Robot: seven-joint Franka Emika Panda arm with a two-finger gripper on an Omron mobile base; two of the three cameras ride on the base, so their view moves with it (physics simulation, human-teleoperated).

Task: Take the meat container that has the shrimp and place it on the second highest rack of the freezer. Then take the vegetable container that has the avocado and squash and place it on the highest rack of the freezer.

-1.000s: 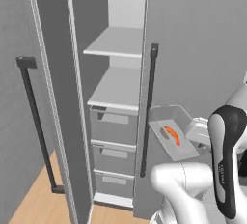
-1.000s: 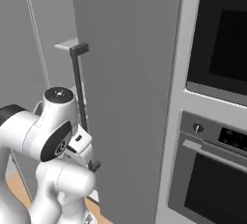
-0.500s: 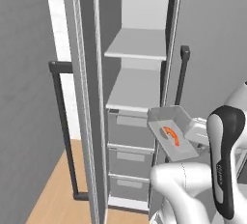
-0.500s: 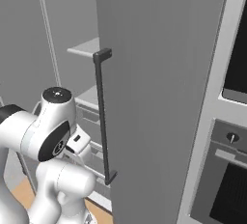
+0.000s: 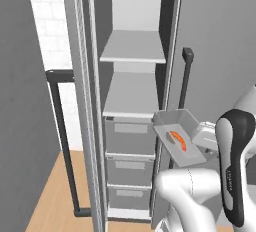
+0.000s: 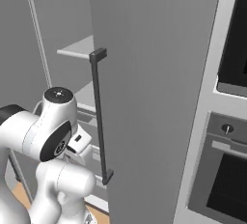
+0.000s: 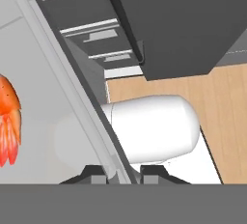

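Base nearer freezer [image 5: 135,126], door [image 6: 144,97] alongside

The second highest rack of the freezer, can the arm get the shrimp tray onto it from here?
Probably yes. The freezer stands open, the second highest rack is bare, and the meat container is held just right of and below it, with nothing between.

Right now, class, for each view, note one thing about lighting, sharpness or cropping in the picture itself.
Left base view: flat even rendered light, soft shading inside the freezer, no glare; the shrimp stays crisp. Right base view: the freezer door fills the middle as plain grey, no reflections. Hand view: the meat container sits so close its rim cuts diagonally across, and the shrimp is cropped at the left edge.
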